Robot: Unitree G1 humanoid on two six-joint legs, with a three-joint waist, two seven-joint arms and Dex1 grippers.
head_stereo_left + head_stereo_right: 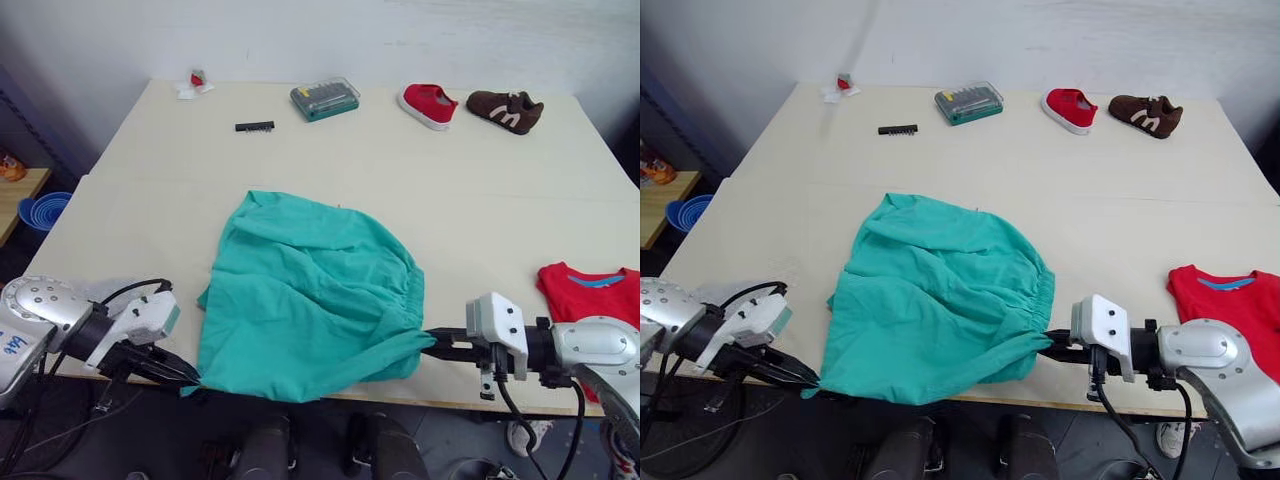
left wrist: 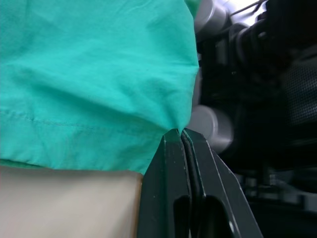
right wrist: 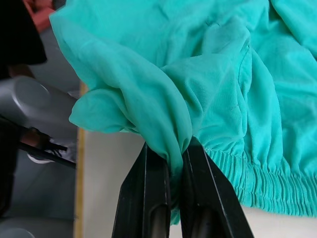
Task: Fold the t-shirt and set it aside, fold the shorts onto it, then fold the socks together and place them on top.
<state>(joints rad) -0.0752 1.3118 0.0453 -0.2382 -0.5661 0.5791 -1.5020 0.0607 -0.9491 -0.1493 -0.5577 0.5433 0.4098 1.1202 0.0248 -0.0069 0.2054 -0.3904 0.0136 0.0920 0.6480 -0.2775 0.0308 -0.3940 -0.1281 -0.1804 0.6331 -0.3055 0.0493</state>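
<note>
Left gripper point(image 1: 188, 380), two black fingers, sits at 7 o'clock off the near table edge, clenched on the lower left corner of the large teal-green soft fabric shorts point(image 1: 305, 300); in the left wrist view the fingers point(image 2: 171, 163) are pressed together with the hem pinched between them.

The shorts lie rumpled at the centre of the pale beige table point(image 1: 480, 200), their near edge overhanging the table's front.

Far side, 11 to 1 o'clock: a small red-and-white item point(image 1: 196, 82), a black bit strip point(image 1: 254, 126), a clear-lidded green tool case point(image 1: 325, 99), a red shoe point(image 1: 428, 105) and a brown shoe point(image 1: 505, 110).

Right gripper point(image 1: 432, 343), at 5 o'clock, is clamped on the shorts' lower right corner near the gathered waistband; the right wrist view shows fabric bunched between its fingers point(image 3: 148, 193).

The bright red short-sleeved t-shirt point(image 1: 590, 295) with blue neckband lies at 4 o'clock on the table's right edge, apart from the shorts.
</note>
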